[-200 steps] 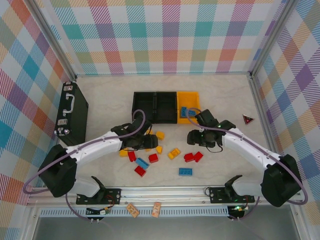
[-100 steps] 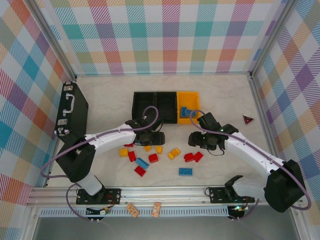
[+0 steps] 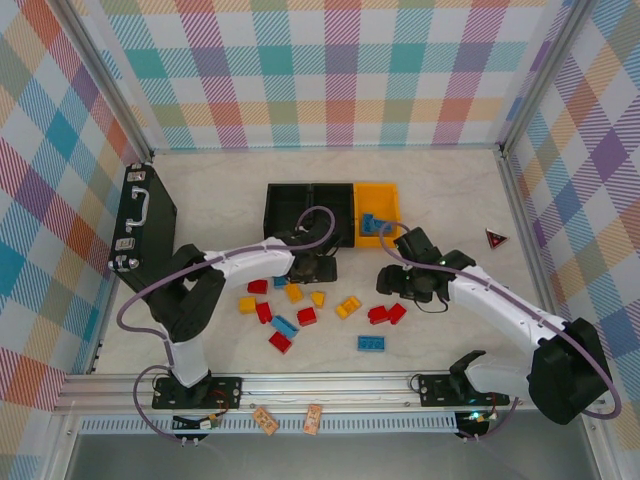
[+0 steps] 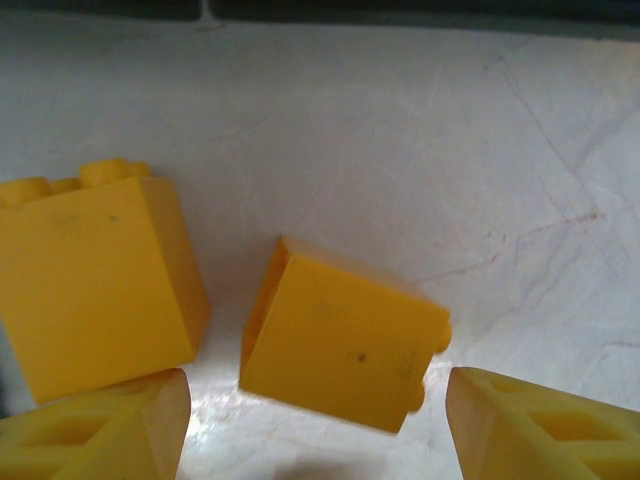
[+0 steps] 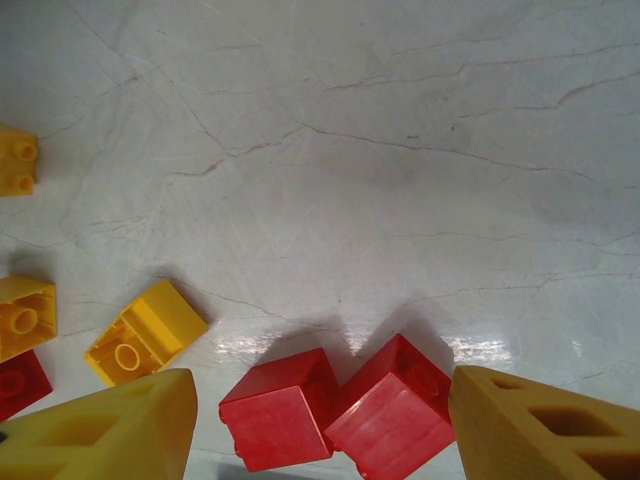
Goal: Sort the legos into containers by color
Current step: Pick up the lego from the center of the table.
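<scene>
Two blue bricks lie in the orange bin [image 3: 381,192]; the black bins [image 3: 290,206] look empty, though dark. Remaining legos [image 3: 307,316] lie scattered; left gripper [image 4: 320,425] and right gripper [image 5: 325,430] gape, empty.

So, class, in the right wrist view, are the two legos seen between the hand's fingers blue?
No, both legos there are red, lying side by side.
</scene>
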You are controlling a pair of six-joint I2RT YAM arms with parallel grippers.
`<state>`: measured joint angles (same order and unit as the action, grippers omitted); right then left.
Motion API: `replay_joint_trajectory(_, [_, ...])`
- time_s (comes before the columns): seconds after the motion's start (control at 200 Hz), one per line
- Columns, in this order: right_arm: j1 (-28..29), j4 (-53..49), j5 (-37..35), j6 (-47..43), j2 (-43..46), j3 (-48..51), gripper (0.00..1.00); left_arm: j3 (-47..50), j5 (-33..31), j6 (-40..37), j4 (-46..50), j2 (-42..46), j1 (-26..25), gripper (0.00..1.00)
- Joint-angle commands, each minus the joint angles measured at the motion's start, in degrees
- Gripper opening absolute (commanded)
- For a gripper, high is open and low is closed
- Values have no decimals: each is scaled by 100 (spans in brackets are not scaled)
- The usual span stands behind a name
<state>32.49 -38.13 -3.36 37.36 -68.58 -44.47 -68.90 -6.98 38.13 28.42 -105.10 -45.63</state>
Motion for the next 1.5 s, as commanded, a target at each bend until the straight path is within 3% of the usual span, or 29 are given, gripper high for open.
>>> replay_joint_trajectory(0.0, [31, 108, 37, 127, -15, 135, 68, -266, -101, -49, 84, -223, -66, 68])
replay_joint_trajectory(0.22, [29, 142, -5, 117, -24, 195, 68, -489, 41, -50, -42, -534, -67, 66])
replay_joint_trajectory(0.48, [29, 212, 10, 107, -81, 226, 67, -679, -113, -92, 136, -750, -76, 53])
replay_joint_trajectory(0.62, [34, 246, 26, 110, -95, 244, 67, -759, -156, -95, 189, -844, -75, 60])
replay_joint_trajectory(0.87, [38, 248, 10, 110, -92, 253, 67, -1062, -151, -133, 187, -1090, -78, 62])
replay_joint_trajectory(1.17, [37, 315, 1, 136, -107, 285, 67, -1139, -223, -157, 278, -1136, -88, 45])
replay_joint_trajectory(1.495, [30, 290, -37, 126, -53, 268, 67, -1076, -251, -222, 477, -778, -234, 44])
